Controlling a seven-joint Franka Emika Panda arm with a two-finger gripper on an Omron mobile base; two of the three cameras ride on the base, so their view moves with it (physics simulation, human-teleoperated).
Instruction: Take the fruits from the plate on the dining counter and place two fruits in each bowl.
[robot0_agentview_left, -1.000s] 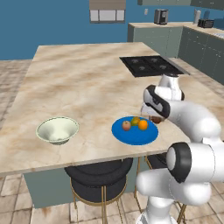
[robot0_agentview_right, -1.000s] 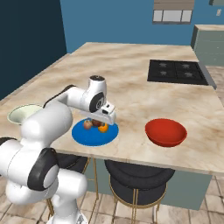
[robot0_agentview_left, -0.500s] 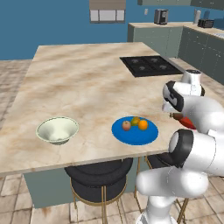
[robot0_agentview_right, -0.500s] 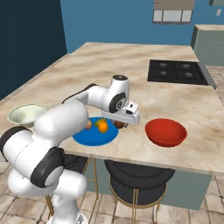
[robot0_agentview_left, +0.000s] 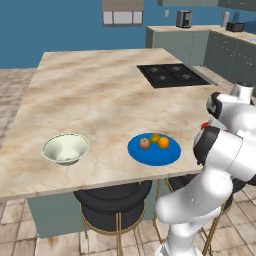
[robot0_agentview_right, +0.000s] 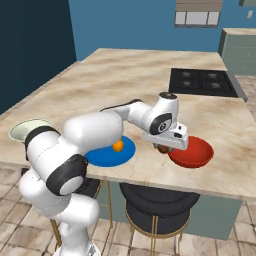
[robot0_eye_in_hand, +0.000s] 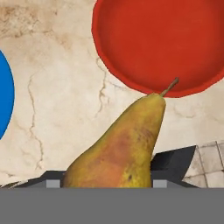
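Observation:
My gripper (robot0_agentview_right: 164, 147) is shut on the brown fruit (robot0_agentview_right: 162, 149), a pear (robot0_eye_in_hand: 122, 151) with its stem pointing at the glossy red bowl (robot0_eye_in_hand: 162, 43). It hovers at the near-left rim of the red bowl (robot0_agentview_right: 192, 152), just above the dining counter (robot0_agentview_right: 125, 80). The blue plate (robot0_agentview_left: 154, 150) holds the pinkish-red apple (robot0_agentview_left: 144, 144), the green-yellow fruit (robot0_agentview_left: 154, 138) and the orange (robot0_agentview_left: 163, 142). My arm hides much of the plate (robot0_agentview_right: 107, 152) in the right base view, where the orange (robot0_agentview_right: 118, 145) peeks out. The pale bowl (robot0_agentview_left: 65, 148) stands empty to the left.
A black cooktop (robot0_agentview_left: 172, 75) is set into the far right of the counter (robot0_agentview_left: 100, 100). Black stools (robot0_agentview_left: 115, 200) stand under the near edge. Grey-green cabinets (robot0_agentview_left: 175, 37) with appliances line the back wall. The plate's edge (robot0_eye_in_hand: 4, 94) shows at the left of the hand view.
The arm has swung right from over the blue plate to the red bowl's rim, carrying the brown fruit. Three fruits stay on the plate.

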